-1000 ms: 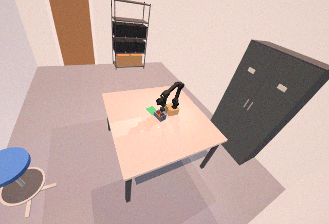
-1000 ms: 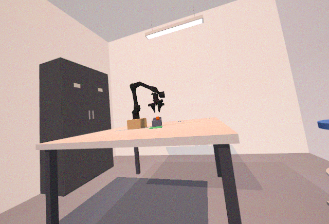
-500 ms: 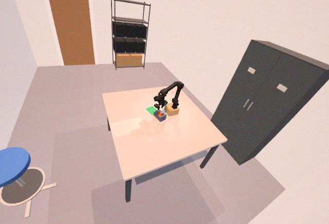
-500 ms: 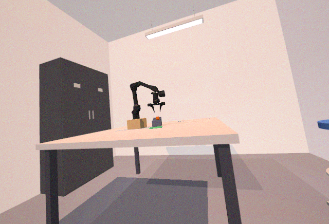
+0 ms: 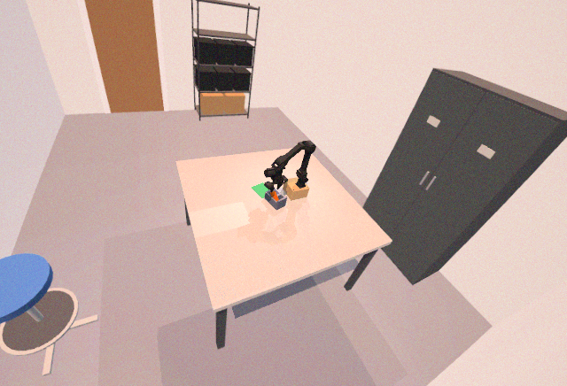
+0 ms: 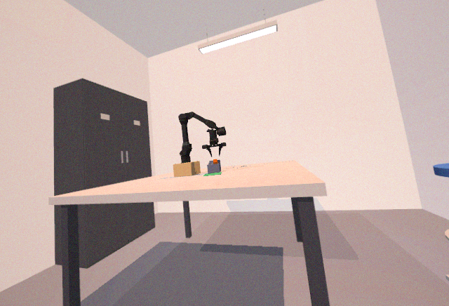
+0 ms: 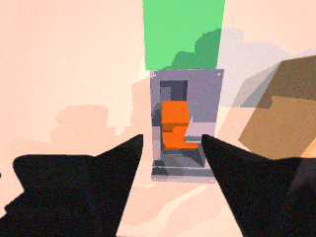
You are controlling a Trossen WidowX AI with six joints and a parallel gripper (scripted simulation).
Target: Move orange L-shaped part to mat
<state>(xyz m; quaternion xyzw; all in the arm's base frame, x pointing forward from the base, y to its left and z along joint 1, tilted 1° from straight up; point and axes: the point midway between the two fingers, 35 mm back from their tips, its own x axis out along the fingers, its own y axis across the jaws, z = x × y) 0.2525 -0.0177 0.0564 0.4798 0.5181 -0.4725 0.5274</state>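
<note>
The orange L-shaped part (image 5: 275, 196) (image 6: 215, 161) (image 7: 175, 113) sits tilted in the pocket of the grey tray (image 6: 214, 168) (image 7: 204, 94). Its end towards the mat is raised and stands above the tray's rim in the exterior view. Its L-shaped end is low in the pocket. Dark empty pocket shows beyond the raised end in the wrist view. My gripper (image 6: 215, 156) (image 7: 172, 138) is open and empty, pointing down above the tray, with one finger on each side of the part in the wrist view. The green mat (image 5: 259, 189) (image 6: 212, 174) (image 7: 183, 30) lies beside the tray's end, with nothing on it.
A tan box (image 5: 298, 190) (image 6: 183, 169) (image 7: 283, 118) stands beside the tray, near the arm's base. The wooden table (image 5: 283, 244) (image 6: 253, 179) carries all of it. A dark cabinet (image 5: 453, 166) (image 6: 109, 172) stands on the floor away from the table.
</note>
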